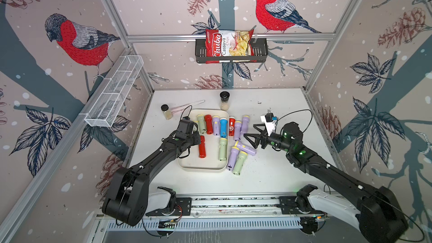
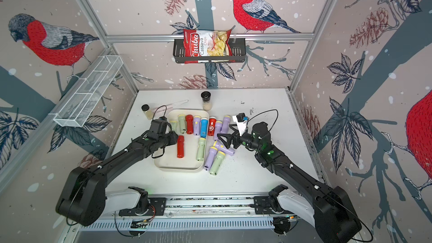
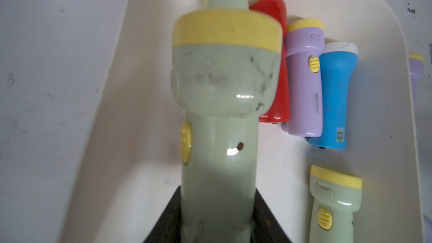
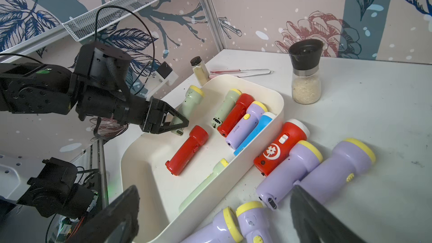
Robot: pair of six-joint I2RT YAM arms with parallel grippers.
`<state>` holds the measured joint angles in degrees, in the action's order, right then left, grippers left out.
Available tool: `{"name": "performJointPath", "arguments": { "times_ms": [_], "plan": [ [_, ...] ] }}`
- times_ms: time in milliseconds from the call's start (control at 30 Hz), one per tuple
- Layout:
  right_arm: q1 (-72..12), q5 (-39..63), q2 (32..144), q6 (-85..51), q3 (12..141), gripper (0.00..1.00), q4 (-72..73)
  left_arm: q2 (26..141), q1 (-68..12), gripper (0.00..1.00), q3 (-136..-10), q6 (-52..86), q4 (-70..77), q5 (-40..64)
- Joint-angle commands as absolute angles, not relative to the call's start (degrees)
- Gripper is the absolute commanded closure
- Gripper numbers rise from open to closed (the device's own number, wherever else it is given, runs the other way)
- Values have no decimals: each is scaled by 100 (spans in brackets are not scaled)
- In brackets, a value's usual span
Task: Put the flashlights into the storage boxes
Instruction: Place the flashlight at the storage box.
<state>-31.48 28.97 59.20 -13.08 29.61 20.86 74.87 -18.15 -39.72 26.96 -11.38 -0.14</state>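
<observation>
While your left gripper [image 4: 180,125] clamps the pale green flashlight [image 3: 219,113] over the tray [image 1: 201,169], releasing high could bounce it onto the lone red flashlight [image 4: 188,149]; right gripper [image 1: 249,130] gapes empty.

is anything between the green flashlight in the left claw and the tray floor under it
Nothing visible. The left claw holds the pale green plastic flashlight over bare floor of the cream-white plastic tray; the row of flashlights lies to one side.
</observation>
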Motion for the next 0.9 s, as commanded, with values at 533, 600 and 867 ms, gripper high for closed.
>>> {"name": "performJointPath", "arguments": {
  "times_ms": [533, 600, 867],
  "plan": [
    [-3197, 2758, 5949, -1046, 2975, 0, 1953, 9271, -1325, 73, -5535, 2391, -1413, 26],
    [-3201, 2745, 5952, -1046, 2975, 0, 1941, 9395, -1323, 71, -5616, 2405, -1391, 16],
    [-3206, 2716, 5948, -1046, 2980, 0, 1949, 9606, -1324, 51, -5682, 2351, -1286, -70]
  ]
}}
